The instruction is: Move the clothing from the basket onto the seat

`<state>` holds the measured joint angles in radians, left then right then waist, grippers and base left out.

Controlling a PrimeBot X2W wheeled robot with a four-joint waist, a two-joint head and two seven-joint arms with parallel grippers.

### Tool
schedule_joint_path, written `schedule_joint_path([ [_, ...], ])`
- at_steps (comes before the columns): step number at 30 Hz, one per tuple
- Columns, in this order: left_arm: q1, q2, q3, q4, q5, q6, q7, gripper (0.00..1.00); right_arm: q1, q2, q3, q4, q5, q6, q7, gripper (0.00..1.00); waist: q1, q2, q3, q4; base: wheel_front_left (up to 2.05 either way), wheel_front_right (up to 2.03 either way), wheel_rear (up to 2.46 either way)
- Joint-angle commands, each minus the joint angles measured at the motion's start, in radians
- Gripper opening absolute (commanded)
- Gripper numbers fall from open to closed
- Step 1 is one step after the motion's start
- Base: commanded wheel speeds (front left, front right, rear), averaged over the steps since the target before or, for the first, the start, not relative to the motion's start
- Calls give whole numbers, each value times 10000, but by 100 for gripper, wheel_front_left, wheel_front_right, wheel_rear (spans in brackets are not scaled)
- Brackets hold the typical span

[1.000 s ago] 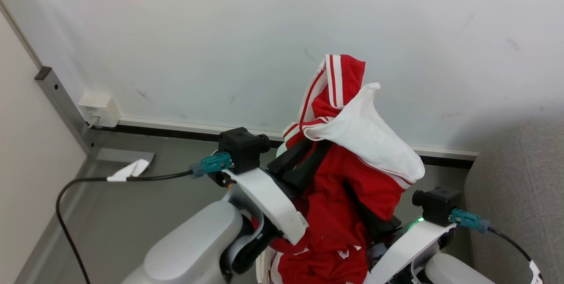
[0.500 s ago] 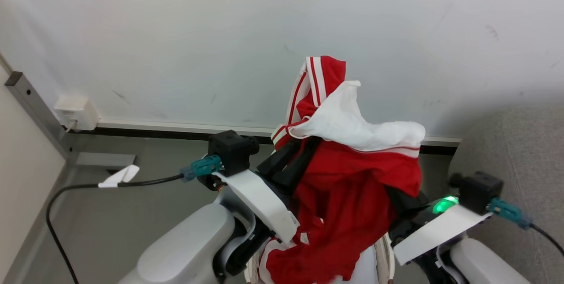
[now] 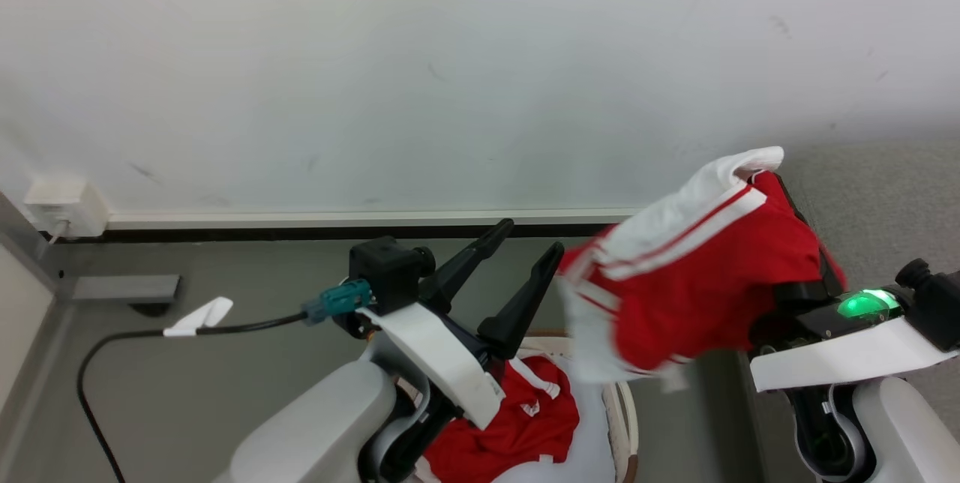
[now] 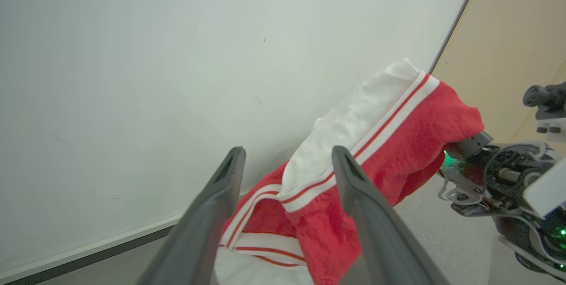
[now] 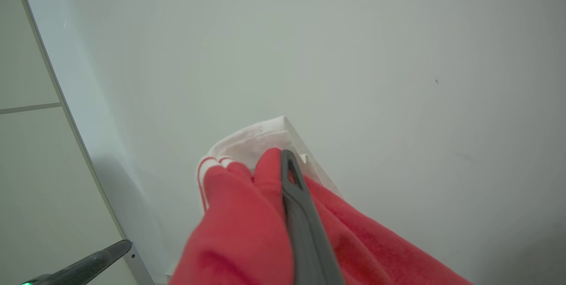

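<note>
Status for you: right tool point(image 5: 285, 165) is clamped on a red-and-white garment point(image 3: 705, 280). One dark finger shows over the red cloth in its wrist view, the other is buried in the folds. That garment hangs in the air, blurred, to the right of the basket point(image 3: 622, 408) and close to the grey seat point(image 3: 885, 190), not on it. Left tool point(image 3: 531, 235) stands wide with nothing between its fingers, raised over the basket's left side. You have a second red garment point(image 3: 517, 423) lying inside the basket.

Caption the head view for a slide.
Right gripper holds a red-and-white garment aloft near the seat; open left gripper above the basket, more red clothing inside.
</note>
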<state>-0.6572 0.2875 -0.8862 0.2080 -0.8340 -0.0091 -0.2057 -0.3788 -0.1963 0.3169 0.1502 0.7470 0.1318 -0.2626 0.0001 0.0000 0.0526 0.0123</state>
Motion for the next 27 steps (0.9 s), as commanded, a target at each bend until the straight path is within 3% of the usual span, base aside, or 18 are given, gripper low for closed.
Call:
schedule_joint_path([
  [1,202,24,-36,-59,70,18,-78,100,172,-31,-191,-158,-160,-21,-33,0,-1,0,42,-204,0,0,0],
  [16,555,177,-242,-272,789,45,-446,100,897,-783,-876,-1163,-661,-21,-18,0,-1,0,266,-2256,0,0,0],
  [27,634,260,-264,-262,1559,-31,-580,100,1599,-612,-1191,-1711,-898,-21,-18,0,-1,0,595,-3828,0,0,0],
])
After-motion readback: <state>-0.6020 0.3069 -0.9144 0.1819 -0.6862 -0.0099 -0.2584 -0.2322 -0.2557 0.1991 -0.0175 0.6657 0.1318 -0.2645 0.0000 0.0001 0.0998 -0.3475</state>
